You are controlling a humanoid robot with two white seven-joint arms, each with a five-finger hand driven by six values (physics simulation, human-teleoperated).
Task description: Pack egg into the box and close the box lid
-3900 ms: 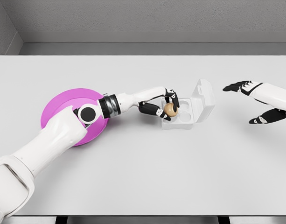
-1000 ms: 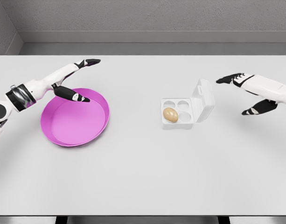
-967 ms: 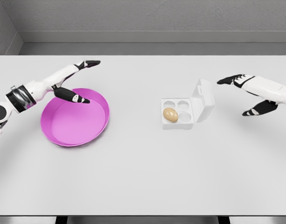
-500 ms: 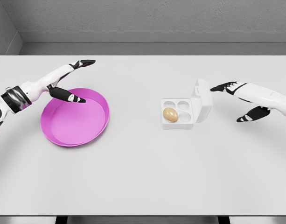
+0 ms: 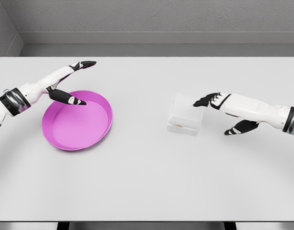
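Touching box: right hand.

Smooth white plastic box, glossy magenta bowl, matt table.

The white box sits shut on the tabletop. The right hand touches the box's right edge, fingers spread. Far left of the box, the left hand hangs over a pink bowl.

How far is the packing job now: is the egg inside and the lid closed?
The box has its lid down, nearly shut; a sliver of egg shows at its front edge. The right hand, open, is at the lid. Left: pressing it fully closed. The left hand hovers over the pink plate.
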